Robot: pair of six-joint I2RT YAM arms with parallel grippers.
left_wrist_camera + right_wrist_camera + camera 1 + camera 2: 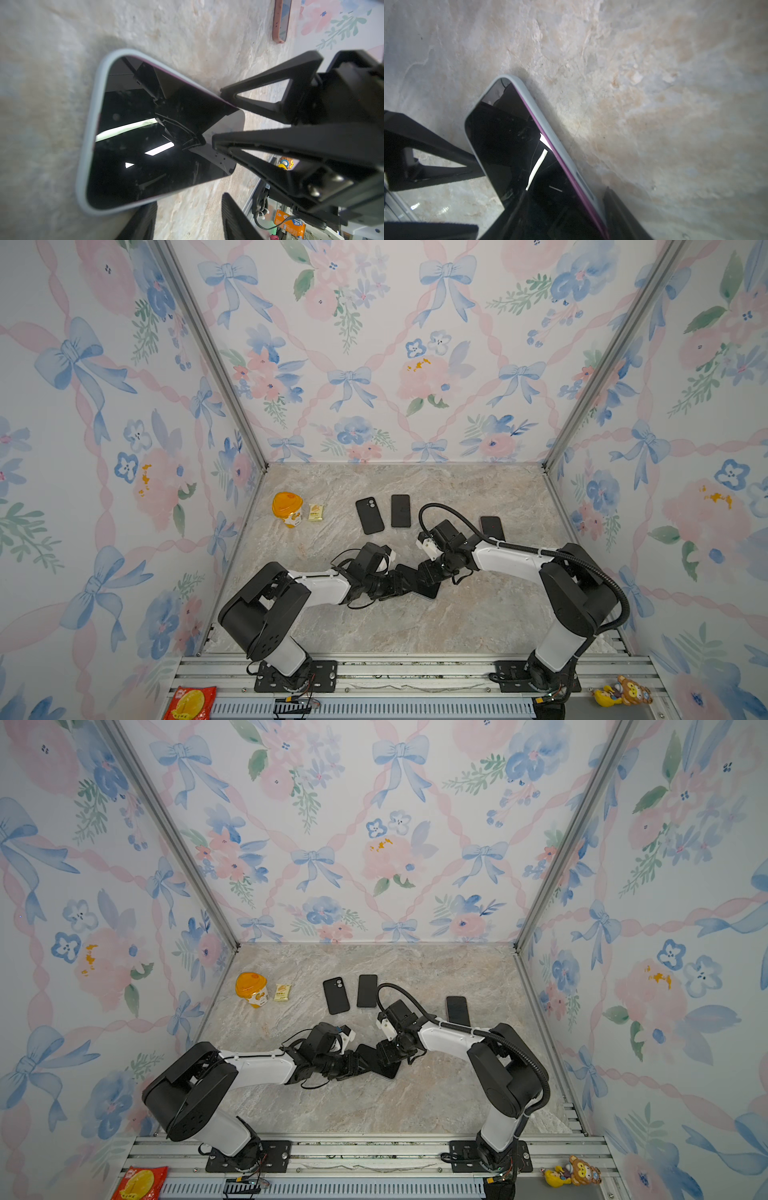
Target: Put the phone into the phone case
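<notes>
Can barely make out phone (428, 591) under both wrists in both top views, in grey case (92, 133) on marble counter (415, 626), well right of orange-lidded cup (286, 509); reading left pincer (190, 198) as half-open, empty; can't tell for right pincer (217, 116); floral-wallpaper walls (353, 377).

Left pincer (189, 201) and right pincer (217, 115) block mid-table (over the phone (135, 145)); bare table (478, 622) in front lies open.

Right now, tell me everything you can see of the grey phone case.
The phone case is pale grey, matte and rubbery-looking, with rounded corners. It lies flat on the marble table. A black-screened phone fills it, its purple edge showing above the rim along one side, perhaps not fully seated. The left gripper has one finger against its side.
</notes>
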